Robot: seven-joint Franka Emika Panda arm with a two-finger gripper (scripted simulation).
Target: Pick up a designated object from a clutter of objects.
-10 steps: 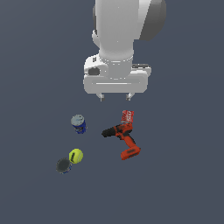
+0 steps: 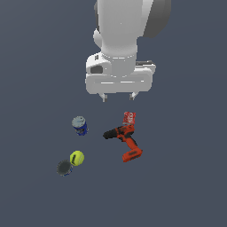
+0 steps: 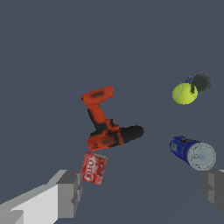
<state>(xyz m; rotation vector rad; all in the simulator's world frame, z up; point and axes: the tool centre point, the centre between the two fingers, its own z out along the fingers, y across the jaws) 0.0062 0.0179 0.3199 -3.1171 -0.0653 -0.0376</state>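
The designated blue can (image 2: 80, 125) with its silvery top stands at the exterior view's left; in the wrist view the blue can (image 3: 192, 152) lies close to one grey finger (image 3: 214, 186). My gripper (image 2: 119, 95) hangs open above the clutter, above and to the exterior view's right of the blue can, holding nothing. In the wrist view the gripper (image 3: 142, 190) shows wide-spread fingers. Around it lie the red and black drill (image 2: 124, 141), the small red box (image 2: 129, 118), the tennis ball (image 2: 76, 158) and the dark can (image 2: 64, 167).
All items rest on a flat dark grey surface (image 2: 186, 177). The tennis ball (image 3: 184, 93) touches the dark can (image 3: 200, 82). The drill (image 3: 105, 122) lies beside the red box (image 3: 93, 168).
The arm has shifted slightly towards the exterior view's right. The objects have not moved and the fingers stay apart.
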